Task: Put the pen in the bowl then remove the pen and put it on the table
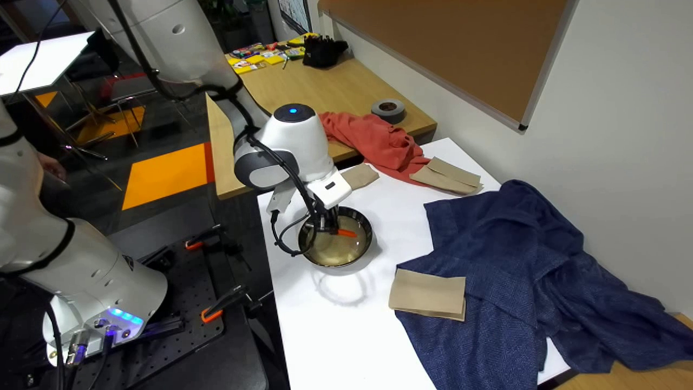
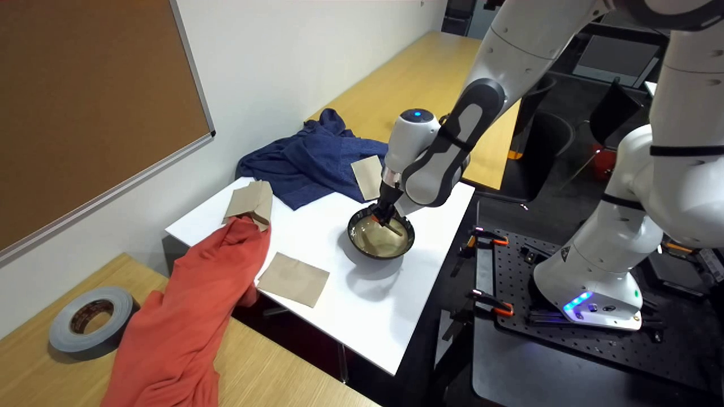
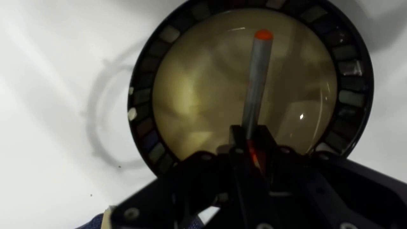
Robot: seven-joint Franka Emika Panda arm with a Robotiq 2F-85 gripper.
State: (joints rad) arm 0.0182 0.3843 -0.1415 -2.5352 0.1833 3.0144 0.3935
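Gripping the pen (image 3: 258,73) between two fingers (image 3: 268,141), the single gripper (image 3: 249,132) is seen with its jaws brought together to the thickness of the barrel. The pen's grey length is pointed away from the fingertips and tipped with orange; more orange is shown behind them. One pen is counted, and it is held over the inside of one bowl (image 3: 190,108); whether the bottom is touched cannot be told. In the wrist view, the pen is ringed by the bowl's dark patterned rim, one edge of which is covered by the fingers. In an exterior view, the bowl's edge is crossed by a looped black cable (image 1: 292,252) hung beside the gripper. The bowl is supported by the white table (image 2: 362,333), part of which is covered by one blue cloth (image 1: 514,271) near the bowl. Three pieces of brown paper (image 1: 425,295) are counted: one is laid on the blue cloth, one flat on the white table, and one, folded, beside the end of one red cloth (image 2: 186,328). The gap between the white table and one of two wooden tables (image 2: 418,73) is spanned by the red cloth; near it, one roll of tape (image 2: 63,325) is placed. One corkboard (image 1: 460,49) is fixed to the wall (image 1: 622,119).
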